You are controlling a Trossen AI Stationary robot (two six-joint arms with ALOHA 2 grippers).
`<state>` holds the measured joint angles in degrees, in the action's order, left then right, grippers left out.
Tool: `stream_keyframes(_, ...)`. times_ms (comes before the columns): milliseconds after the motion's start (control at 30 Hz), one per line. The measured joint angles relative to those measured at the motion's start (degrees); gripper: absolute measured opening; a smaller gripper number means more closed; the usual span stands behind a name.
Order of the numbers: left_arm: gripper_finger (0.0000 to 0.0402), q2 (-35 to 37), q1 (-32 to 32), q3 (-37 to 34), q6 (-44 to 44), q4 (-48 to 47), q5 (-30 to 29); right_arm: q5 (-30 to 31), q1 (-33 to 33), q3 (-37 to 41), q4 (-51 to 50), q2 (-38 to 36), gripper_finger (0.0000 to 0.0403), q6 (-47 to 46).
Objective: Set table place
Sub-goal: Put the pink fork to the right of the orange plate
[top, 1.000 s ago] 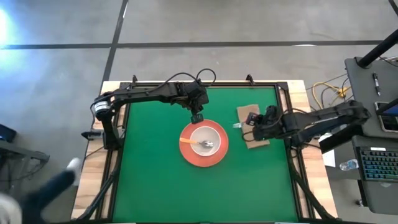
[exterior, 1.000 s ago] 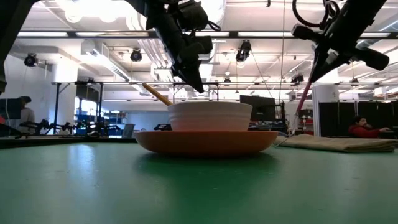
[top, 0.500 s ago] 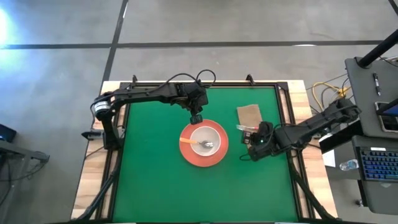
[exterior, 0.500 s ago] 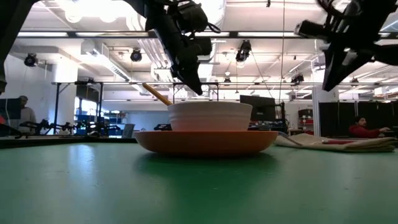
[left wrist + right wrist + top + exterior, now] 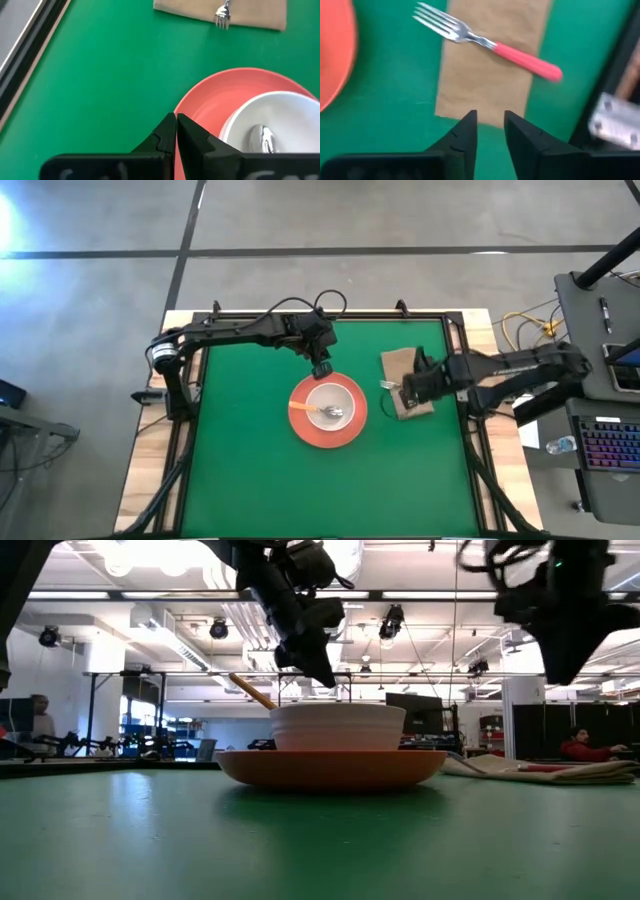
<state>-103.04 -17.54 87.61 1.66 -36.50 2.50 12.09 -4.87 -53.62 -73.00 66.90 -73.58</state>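
On the green bench, fork lying across napkin, right gripper above, jaws slightly parted, empty, left gripper by plate, jaws closed, empty.

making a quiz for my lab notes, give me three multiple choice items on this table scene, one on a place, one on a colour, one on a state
1. Where does the pink-handled metal fork lie?
A. in the bowl
B. on the brown rectangular napkin
C. on the bare table

2. What colour is the round plate?
A. orange-red
B. blue
C. black

3. How do the fingers of the left end effector stand?
A. wide open
B. shut on the fork
C. shut on nothing

Answers:
1 B, the right wrist view shows the fork lying across the napkin.
2 A, the plate under the small cream bowl is orange-red in the high view.
3 C, the left wrist view shows the fingertips pressed together, empty, over the plate's rim.
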Motion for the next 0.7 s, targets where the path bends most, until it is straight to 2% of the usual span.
stream_keyframes(133,0.0,0.13,0.02,0.0,4.91,-0.7,0.04,-4.39,8.32,0.22,5.75,0.35,0.0127,20.62)
stream_keyframes(300,0.0,1.87,0.2,0.0,12.15,-3.61,-2.5,-6.69,15.65,0.25,5.27,3.88,0.0164,39.81)
stream_keyframes(467,0.0,4.09,0.79,0.0,17.69,-6.67,-6.19,-8.07,18.98,0.26,5.28,9.69,0.0182,54.39)
stream_keyframes(600,0.0,5.4,1.11,0.02,22.12,-8.04,-6.15,-11.02,21.24,0.3,6.18,15.97,0.0184,64.15)
stream_keyframes(700,0.0,6.02,1.65,0.02,24.18,-8.15,-6.15,-10.81,22.92,0.32,7.43,20.89,0.0185,69.63)
